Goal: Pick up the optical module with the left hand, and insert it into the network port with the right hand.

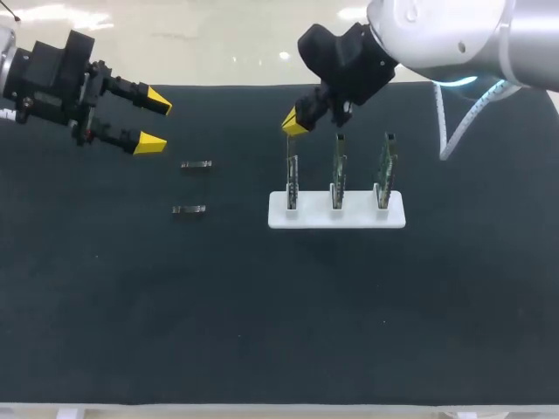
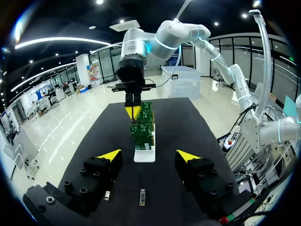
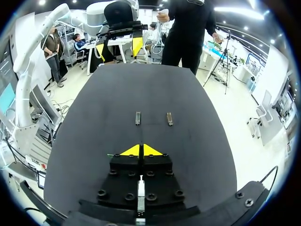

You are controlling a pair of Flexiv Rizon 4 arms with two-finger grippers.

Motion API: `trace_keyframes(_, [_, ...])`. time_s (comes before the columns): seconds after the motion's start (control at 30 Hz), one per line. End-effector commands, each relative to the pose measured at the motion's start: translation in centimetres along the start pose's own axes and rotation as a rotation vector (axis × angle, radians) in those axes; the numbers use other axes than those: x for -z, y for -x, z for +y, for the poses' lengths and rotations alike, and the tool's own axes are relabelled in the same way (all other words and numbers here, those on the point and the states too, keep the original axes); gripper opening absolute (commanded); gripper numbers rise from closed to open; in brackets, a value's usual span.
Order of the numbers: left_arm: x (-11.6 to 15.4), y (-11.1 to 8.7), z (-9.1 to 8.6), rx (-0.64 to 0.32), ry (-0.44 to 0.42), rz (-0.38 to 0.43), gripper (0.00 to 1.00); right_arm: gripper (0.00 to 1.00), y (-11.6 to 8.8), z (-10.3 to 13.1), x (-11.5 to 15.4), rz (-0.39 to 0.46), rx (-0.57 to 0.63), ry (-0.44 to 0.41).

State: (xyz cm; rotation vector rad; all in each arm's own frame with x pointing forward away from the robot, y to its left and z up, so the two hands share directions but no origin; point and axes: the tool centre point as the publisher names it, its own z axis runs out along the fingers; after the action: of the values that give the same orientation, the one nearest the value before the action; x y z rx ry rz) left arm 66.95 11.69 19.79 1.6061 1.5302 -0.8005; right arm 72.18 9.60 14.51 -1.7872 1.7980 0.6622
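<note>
Left gripper (image 1: 154, 121) spread wide, nothing held, right gripper (image 1: 294, 123) pinched closed, empty, above leftmost board (image 1: 292, 179), optical modules (image 1: 196, 164) laid on mat (image 1: 262, 314).

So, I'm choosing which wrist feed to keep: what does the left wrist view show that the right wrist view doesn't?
Only the left wrist view shows the white rack and its green boards. The right wrist view adds nothing more on the table. Both show the two optical modules lying on the black mat, the open left gripper and the shut right gripper.
</note>
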Motion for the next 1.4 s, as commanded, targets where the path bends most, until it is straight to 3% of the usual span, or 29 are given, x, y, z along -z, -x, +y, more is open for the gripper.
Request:
trace_keyframes(0.03, [-0.1, 0.0, 0.1, 0.001, -0.002, 0.003, 1.0, 0.0, -0.5, 0.2, -0.7, 0.001, 0.002, -0.004])
trace_keyframes(0.2, [-0.1, 0.0, 0.1, 0.001, -0.002, 0.003, 1.0, 0.0, 1.2, -0.4, 1.5, 0.01, 0.008, 0.011])
trace_keyframes(0.4, [-0.1, 0.0, 0.1, 0.001, -0.002, 0.003, 1.0, 0.0, 1.9, -0.6, 4.1, -0.03, -0.002, -0.003])
trace_keyframes(0.67, [-0.1, 0.0, 0.1, 0.001, -0.002, 0.003, 1.0, 0.0, 0.6, -0.5, 7.8, -0.095, 0.018, -0.022])
trace_keyframes(1.03, [-0.1, 0.0, 0.1, 0.001, -0.002, 0.003, 1.0, 0.0, -2.3, -0.1, 14.2, -0.07, 0.007, -0.002])
trace_keyframes(1.33, [-0.1, 0.0, 0.1, 0.001, -0.002, 0.003, 1.0, 0.0, -4.0, 0.5, 16.3, -0.108, -0.017, -0.002])
trace_keyframes(1.37, [-0.1, 0.0, 0.1, 0.001, -0.002, 0.003, 1.0, 0.81, -4.0, 0.5, 16.3, -0.108, -0.017, -0.002])
trace_keyframes(1.4, [-0.1, 0.0, 0.1, 0.001, -0.002, 0.003, 1.0, 1.0, -4.0, 0.5, 16.3, -0.108, -0.017, -0.002])
